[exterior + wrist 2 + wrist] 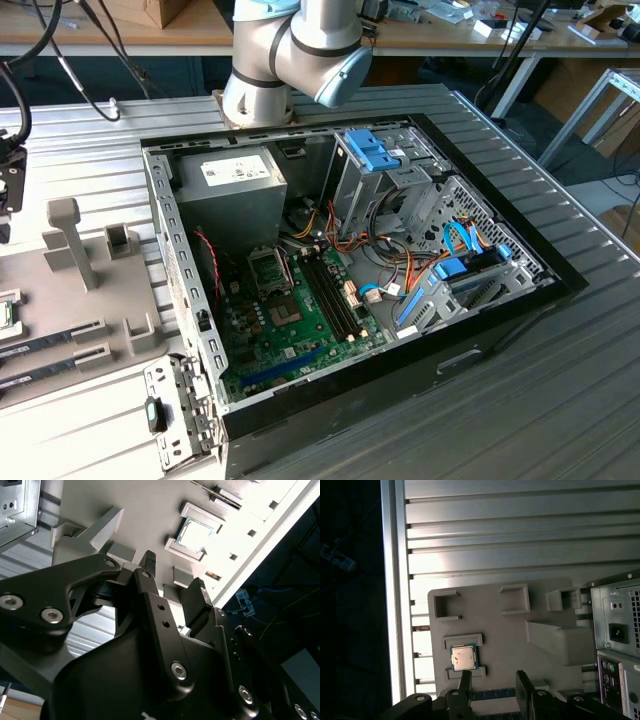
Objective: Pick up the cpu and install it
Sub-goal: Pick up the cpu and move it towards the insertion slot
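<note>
In the first wrist view the pincer (493, 679) is hanging released and empty, fingers spread, over a grey holder plate (495, 620). Just past its tips the cpu (464, 657) is lying flat in a square nest on that plate, untouched. The plate is resting on the ribbed desk (520, 530) beside the open computer case (480, 330).
</note>
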Controlling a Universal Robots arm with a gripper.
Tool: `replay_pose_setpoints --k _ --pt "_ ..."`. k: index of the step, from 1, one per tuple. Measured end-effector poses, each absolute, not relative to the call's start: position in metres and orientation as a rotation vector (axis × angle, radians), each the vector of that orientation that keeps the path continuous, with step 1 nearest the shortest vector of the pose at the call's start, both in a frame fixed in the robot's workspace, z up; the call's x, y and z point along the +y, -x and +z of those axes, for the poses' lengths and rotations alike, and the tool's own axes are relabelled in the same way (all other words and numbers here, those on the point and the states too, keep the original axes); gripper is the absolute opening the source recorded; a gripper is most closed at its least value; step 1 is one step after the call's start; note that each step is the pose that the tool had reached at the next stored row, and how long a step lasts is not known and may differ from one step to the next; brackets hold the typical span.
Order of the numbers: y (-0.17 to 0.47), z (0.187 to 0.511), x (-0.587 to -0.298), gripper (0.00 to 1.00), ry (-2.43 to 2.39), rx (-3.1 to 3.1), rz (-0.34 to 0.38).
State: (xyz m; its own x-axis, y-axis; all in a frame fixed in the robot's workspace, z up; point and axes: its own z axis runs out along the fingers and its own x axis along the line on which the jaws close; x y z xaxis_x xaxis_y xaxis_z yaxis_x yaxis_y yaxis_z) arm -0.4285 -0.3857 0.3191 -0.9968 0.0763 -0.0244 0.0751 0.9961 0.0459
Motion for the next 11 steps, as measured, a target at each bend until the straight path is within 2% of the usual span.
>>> replay_pose_setpoints --k 11 --pt "0.4331 0.3165 -0.3857 0.48 -0.118 3.113 0.070"
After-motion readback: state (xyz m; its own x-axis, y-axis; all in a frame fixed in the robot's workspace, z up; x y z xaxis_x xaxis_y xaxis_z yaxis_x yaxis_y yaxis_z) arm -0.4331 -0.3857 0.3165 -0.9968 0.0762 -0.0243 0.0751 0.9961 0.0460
